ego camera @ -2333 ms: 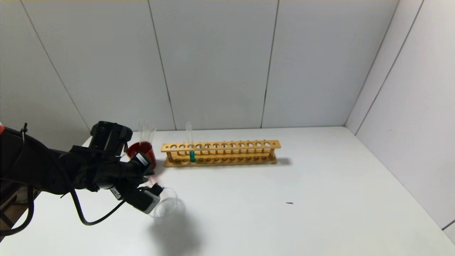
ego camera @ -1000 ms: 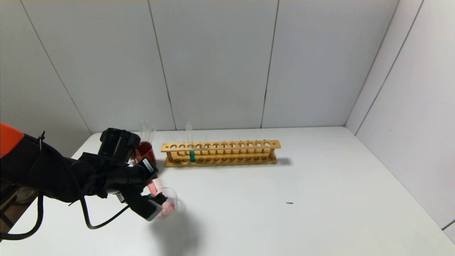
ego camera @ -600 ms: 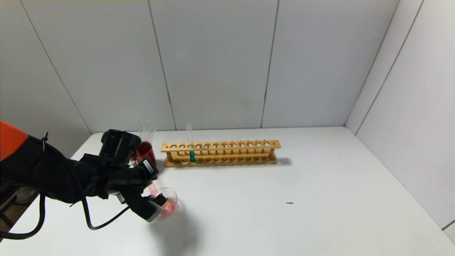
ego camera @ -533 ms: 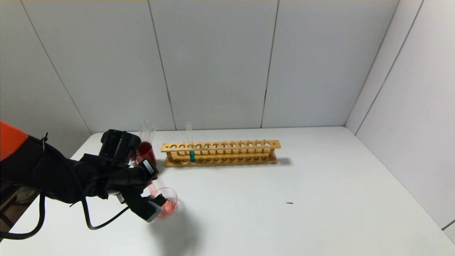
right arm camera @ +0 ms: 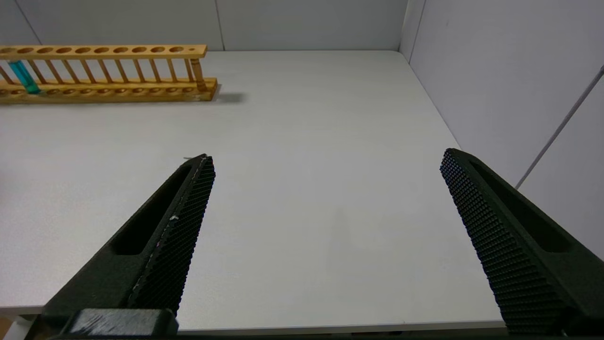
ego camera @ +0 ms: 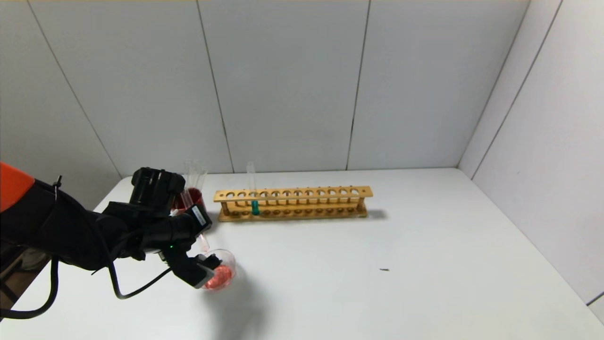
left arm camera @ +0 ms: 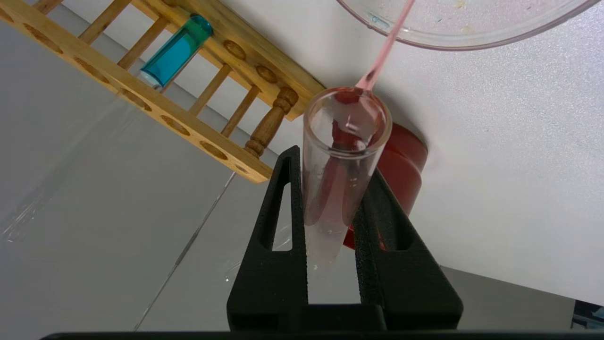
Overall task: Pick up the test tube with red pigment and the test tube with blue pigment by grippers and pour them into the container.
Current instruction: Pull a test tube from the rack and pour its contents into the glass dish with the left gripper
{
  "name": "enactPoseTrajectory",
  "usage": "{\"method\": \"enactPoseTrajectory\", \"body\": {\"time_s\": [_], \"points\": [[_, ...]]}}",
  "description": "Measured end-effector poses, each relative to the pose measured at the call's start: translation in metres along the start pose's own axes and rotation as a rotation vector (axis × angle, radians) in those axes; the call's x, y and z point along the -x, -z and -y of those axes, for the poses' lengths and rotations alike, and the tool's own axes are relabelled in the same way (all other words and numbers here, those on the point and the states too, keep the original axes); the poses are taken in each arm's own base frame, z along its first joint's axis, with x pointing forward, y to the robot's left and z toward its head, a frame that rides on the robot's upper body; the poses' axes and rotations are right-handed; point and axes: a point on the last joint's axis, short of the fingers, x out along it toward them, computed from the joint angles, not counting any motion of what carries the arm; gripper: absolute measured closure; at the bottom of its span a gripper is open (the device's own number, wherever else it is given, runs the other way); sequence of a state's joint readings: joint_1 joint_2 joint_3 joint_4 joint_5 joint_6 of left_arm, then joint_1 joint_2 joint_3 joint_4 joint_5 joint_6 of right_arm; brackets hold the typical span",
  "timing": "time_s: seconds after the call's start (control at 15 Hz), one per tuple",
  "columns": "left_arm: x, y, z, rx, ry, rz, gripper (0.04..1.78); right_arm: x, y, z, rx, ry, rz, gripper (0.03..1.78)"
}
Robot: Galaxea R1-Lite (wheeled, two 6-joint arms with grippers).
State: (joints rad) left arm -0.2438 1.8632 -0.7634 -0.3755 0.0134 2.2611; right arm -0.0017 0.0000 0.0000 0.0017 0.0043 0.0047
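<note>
My left gripper [ego camera: 202, 252] is shut on the test tube with red pigment [ego camera: 196, 222] and holds it tilted, mouth down, over the container [ego camera: 225, 276]. In the left wrist view the tube [left arm camera: 342, 156] sits between the black fingers [left arm camera: 283, 198]. A thin red stream runs from its mouth into the container [left arm camera: 453, 40]. Red liquid lies in the clear dish. The test tube with blue pigment [ego camera: 255, 205] stands in the wooden rack [ego camera: 292, 192]; it also shows in the left wrist view [left arm camera: 177, 52] and the right wrist view [right arm camera: 23, 75]. My right gripper [right arm camera: 325, 160] is open and empty above the table's near right part.
A dark red cup [ego camera: 191, 198] holding colourless clear tubes [ego camera: 196, 172] stands left of the rack, just behind my left gripper. A tiny dark speck [ego camera: 384, 269] lies on the white table. Grey walls close the back and right sides.
My left gripper has tipped the red tube further over the dish. The dish went from clear to holding a pool of red liquid, and the tube has nearly emptied.
</note>
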Motion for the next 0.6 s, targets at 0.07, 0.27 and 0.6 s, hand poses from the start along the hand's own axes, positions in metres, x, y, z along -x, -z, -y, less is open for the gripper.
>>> {"method": "enactPoseTrajectory", "body": {"time_s": [0.07,0.27,0.6], "points": [[0.0004,-0.0002,0.0001,-0.005,0.0,0.0,1.49,0.0,0.0,0.0,0.0,0.0,0.0,0.06],[0.0025,-0.0001,0.0004,-0.022,-0.002,-0.002,1.49,0.0,0.0,0.0,0.0,0.0,0.0,0.06],[0.0065,0.001,-0.0009,-0.051,-0.01,-0.01,1.49,0.0,0.0,0.0,0.0,0.0,0.0,0.06]]}}
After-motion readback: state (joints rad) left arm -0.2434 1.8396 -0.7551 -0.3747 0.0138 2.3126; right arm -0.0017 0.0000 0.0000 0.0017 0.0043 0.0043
